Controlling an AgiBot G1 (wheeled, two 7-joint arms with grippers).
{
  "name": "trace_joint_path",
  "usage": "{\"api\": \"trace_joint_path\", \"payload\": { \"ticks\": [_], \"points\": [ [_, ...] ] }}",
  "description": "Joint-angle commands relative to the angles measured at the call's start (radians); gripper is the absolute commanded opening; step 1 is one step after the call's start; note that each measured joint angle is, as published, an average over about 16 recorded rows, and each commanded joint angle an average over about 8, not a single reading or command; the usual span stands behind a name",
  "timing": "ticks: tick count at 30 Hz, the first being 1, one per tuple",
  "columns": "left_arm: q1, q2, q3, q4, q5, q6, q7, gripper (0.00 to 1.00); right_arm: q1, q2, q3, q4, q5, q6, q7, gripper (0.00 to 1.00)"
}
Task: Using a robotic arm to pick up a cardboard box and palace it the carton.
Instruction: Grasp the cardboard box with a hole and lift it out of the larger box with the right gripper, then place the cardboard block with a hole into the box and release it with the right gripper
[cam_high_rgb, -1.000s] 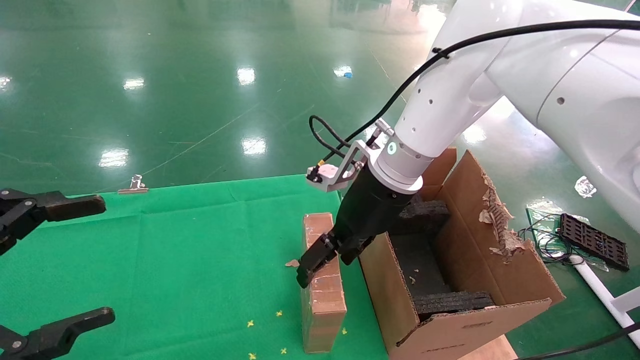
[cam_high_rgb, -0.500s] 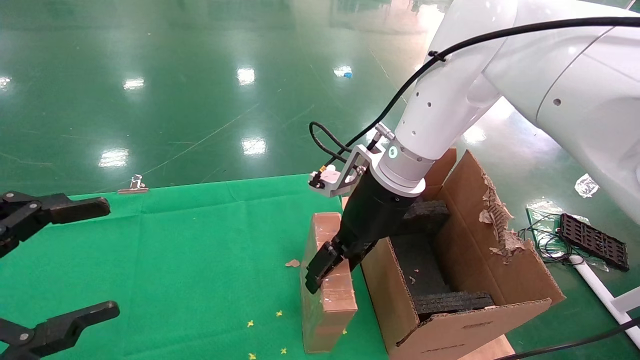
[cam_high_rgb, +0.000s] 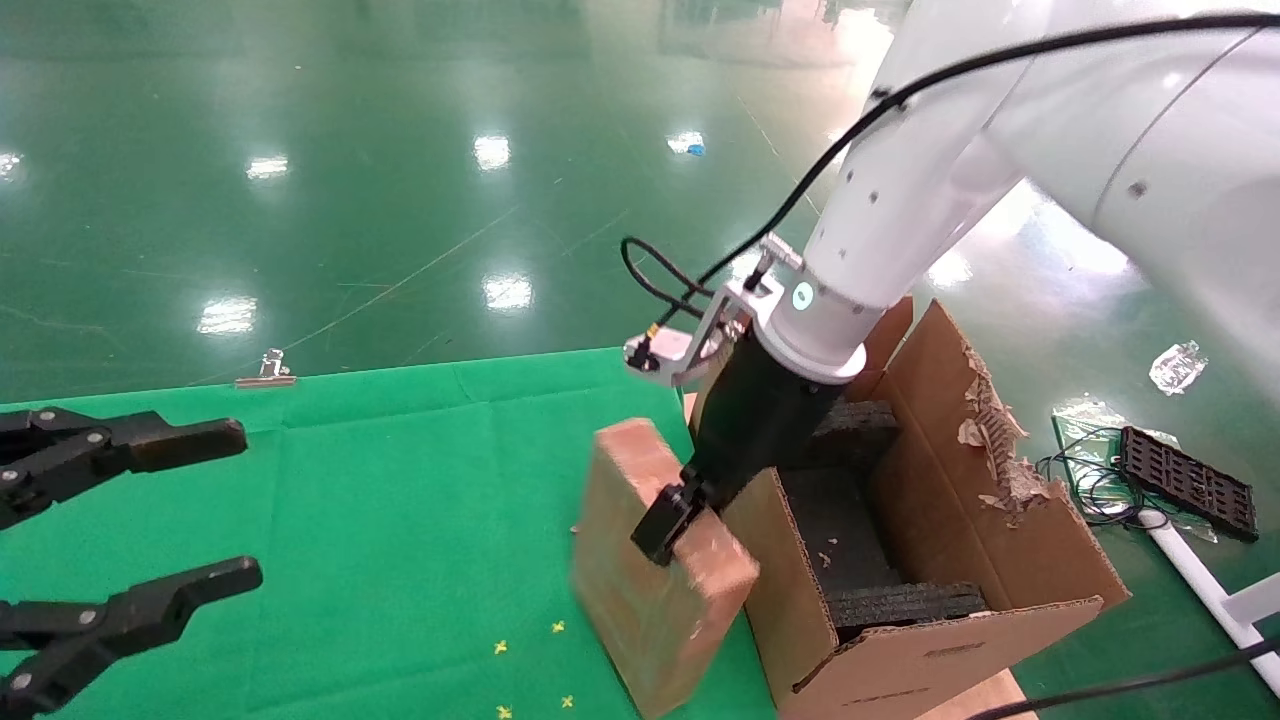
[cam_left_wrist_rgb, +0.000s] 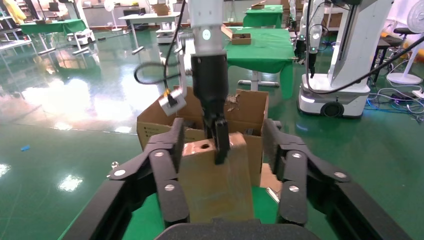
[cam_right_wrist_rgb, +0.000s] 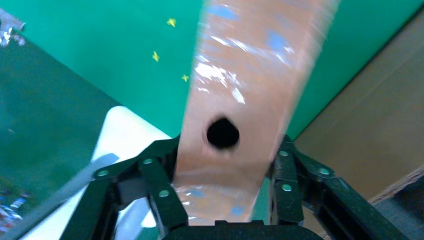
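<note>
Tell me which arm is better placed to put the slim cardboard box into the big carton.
The right. Its end effector already clamps the cardboard box, tilted beside the carton. The left end effector hangs open, far across the green cloth.

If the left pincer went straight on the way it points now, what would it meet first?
Probably the cardboard box, held by the right pincer; the left pincer is open and aimed at its broad face, the carton behind. Depth is unclear.

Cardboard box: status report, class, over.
Right end effector shut on cardboard box, tilted, beside carton. Left end effector open, idle. Carton's near wall between.
</note>
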Motion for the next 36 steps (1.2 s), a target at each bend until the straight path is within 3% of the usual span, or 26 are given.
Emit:
{"api": "trace_joint_path", "payload": {
  "ticks": [1,7,12,17,23,31,36],
  "points": [
    [0.0,0.0,0.0,0.0,0.0,0.0,0.0,0.0,0.01,0.011,0.006,0.008,0.01,0.007,-0.032,0.0],
    [0.0,0.0,0.001,0.0,0.0,0.0,0.0,0.0,0.118,0.126,0.078,-0.006,0.045,0.054,-0.211,0.0],
    [0.0,0.0,0.001,0.0,-0.001,0.0,0.0,0.0,0.237,0.208,0.102,-0.042,0.007,0.098,-0.29,0.0],
    [0.0,0.0,0.001,0.0,-0.001,-0.001,0.001,0.0,0.331,0.27,0.078,-0.083,-0.08,0.115,-0.276,0.0],
    [0.0,-0.001,0.002,0.0,-0.001,-0.001,0.001,0.02,0.37,0.336,0.021,-0.122,-0.183,0.109,-0.181,0.0],
    [0.0,-0.001,0.002,0.0,-0.001,-0.001,0.001,1.0,0.3,0.407,-0.026,-0.151,-0.224,0.103,-0.052,0.0],
    [-0.001,-0.001,0.002,0.0,-0.002,-0.001,0.001,1.0,0.241,0.417,-0.049,-0.167,-0.243,0.123,-0.014,0.0]
  ]
}}
